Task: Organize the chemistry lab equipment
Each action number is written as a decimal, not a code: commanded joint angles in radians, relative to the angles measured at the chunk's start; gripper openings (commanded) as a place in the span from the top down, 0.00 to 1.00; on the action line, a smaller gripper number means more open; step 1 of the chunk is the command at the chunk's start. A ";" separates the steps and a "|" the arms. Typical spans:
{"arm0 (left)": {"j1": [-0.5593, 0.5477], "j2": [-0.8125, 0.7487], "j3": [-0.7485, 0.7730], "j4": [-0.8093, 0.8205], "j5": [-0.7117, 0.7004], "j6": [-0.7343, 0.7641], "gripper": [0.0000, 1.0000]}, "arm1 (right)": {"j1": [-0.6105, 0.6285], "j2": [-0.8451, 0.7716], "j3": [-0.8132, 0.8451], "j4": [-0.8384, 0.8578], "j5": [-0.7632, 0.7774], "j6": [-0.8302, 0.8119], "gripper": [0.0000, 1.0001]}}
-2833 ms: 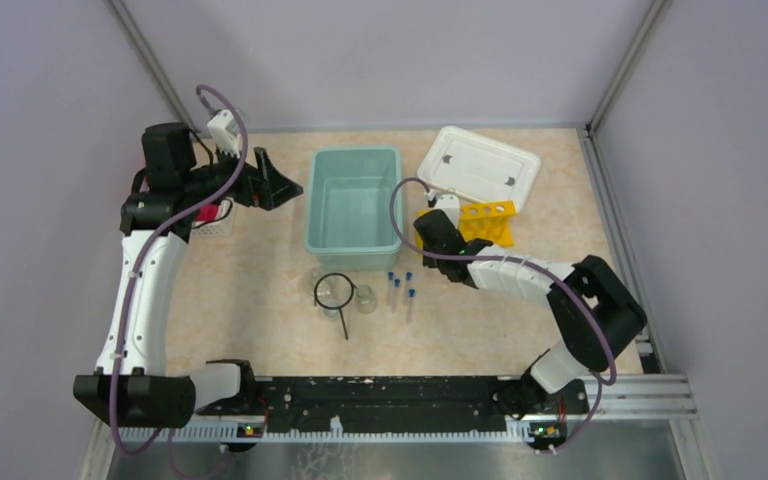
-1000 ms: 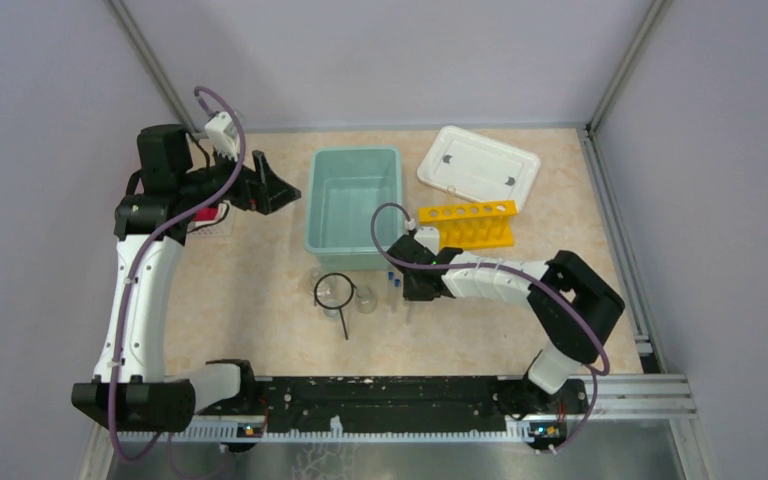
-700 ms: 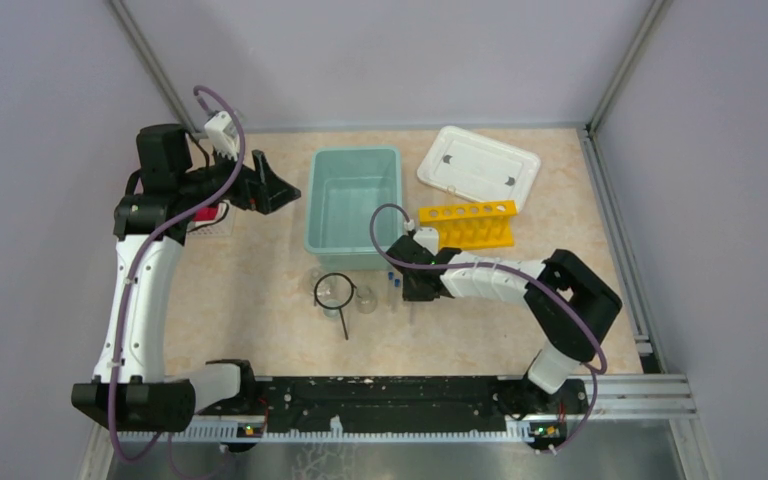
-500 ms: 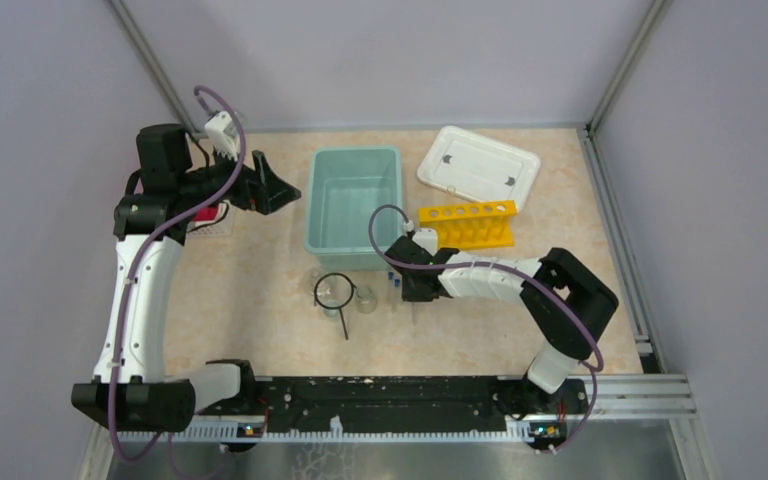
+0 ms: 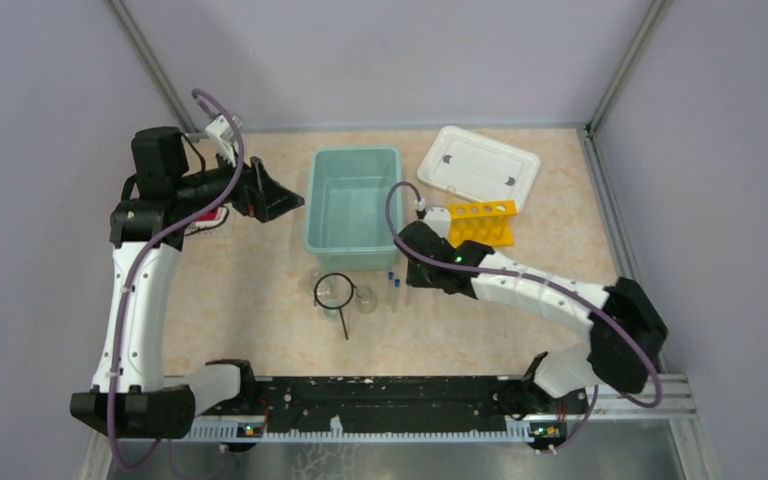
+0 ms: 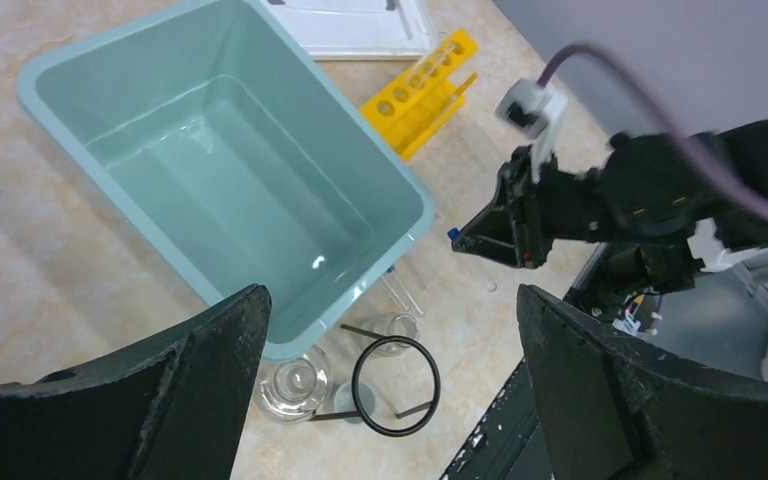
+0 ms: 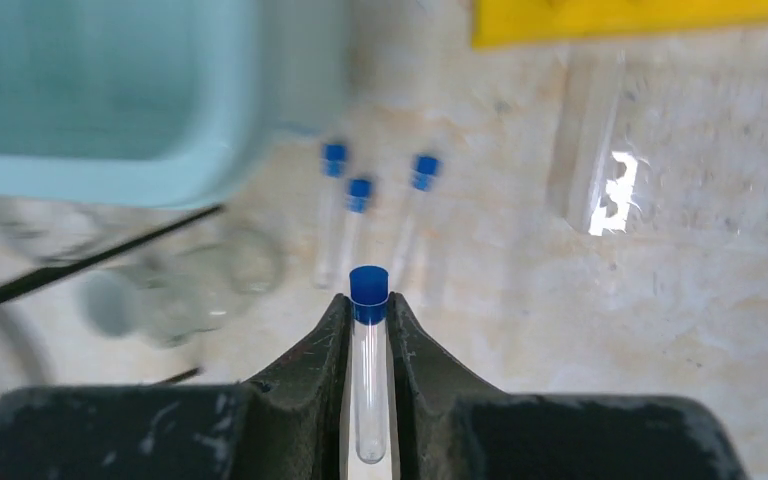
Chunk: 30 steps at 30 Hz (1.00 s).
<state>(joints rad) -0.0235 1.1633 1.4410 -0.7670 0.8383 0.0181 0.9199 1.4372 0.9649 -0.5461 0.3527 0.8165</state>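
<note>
Test tube (image 7: 368, 385) in grip of right end effector (image 7: 368, 305), cap foremost

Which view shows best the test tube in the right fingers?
The right wrist view: the test tube sits sharp and whole between the fingers. The left wrist view shows only its blue cap; in the top external view it cannot be made out.

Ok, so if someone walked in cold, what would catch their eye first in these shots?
The right gripper stands out first, shut on a blue-capped test tube above the table. Below it three more tubes lie beside the teal bin at the table's middle, with the yellow rack to the bin's right.
</note>
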 commanded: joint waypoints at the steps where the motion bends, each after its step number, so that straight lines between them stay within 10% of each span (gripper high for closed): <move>1: 0.004 -0.020 -0.028 0.024 0.134 -0.013 0.01 | 0.046 -0.168 0.156 -0.006 0.081 -0.024 1.00; 20: -0.154 -0.063 -0.193 0.121 0.256 -0.017 0.02 | 0.224 -0.003 0.552 0.362 0.144 -0.157 1.00; 30: -0.162 -0.050 -0.209 0.103 0.271 -0.010 0.32 | 0.249 0.017 0.550 0.431 0.140 -0.162 1.00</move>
<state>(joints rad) -0.1783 1.1133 1.2400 -0.6743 1.0695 -0.0051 1.1542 1.4506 1.4719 -0.1944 0.4732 0.6720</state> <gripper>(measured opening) 0.746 0.127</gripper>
